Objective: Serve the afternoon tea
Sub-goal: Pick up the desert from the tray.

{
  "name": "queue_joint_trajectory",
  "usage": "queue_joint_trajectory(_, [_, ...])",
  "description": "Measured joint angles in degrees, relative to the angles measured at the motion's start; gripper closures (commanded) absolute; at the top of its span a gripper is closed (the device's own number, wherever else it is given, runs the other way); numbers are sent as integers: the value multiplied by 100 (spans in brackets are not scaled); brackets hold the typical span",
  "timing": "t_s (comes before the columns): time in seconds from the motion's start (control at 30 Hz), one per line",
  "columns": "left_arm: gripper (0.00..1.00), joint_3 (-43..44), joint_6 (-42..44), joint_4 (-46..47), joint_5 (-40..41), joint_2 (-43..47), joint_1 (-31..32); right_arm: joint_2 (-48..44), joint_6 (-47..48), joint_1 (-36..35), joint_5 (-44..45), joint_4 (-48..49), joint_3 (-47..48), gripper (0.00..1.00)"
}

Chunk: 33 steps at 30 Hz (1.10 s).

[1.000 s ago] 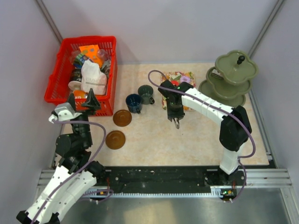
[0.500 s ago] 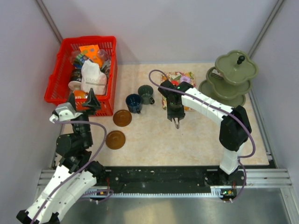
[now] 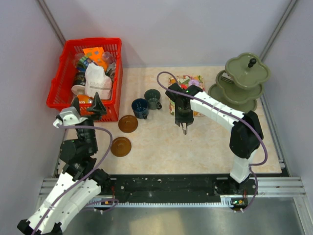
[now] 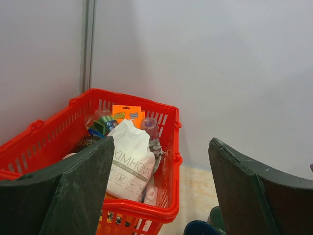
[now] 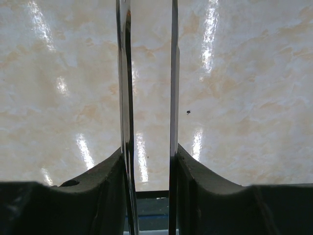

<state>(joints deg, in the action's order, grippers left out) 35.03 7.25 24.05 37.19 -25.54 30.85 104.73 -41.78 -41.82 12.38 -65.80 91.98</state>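
Tongs [image 5: 125,73] tips cut off; pastries [image 3: 190,81] pt. hidden.

Two mugs [image 3: 140,108], two saucers [image 3: 128,123], one stand [image 3: 239,73], one basket [image 3: 93,41].

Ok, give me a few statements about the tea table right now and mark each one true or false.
1. The right gripper grips the tongs. True.
2. Both mugs stand on saucers. False: the navy mug and dark-green mug stand on the table; the far saucer and near saucer are bare.
3. The left gripper is open and empty, facing the red basket. True.
4. The three-tier stand is loaded with food. False: its visible tiers are bare; the pastries lie beside it.
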Motion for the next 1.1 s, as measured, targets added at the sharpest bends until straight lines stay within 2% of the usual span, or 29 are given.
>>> queue_joint_trajectory(1.1, [17,-2,2,-2,-2,-24,7,-315,-144,59,111,-22,-50,59])
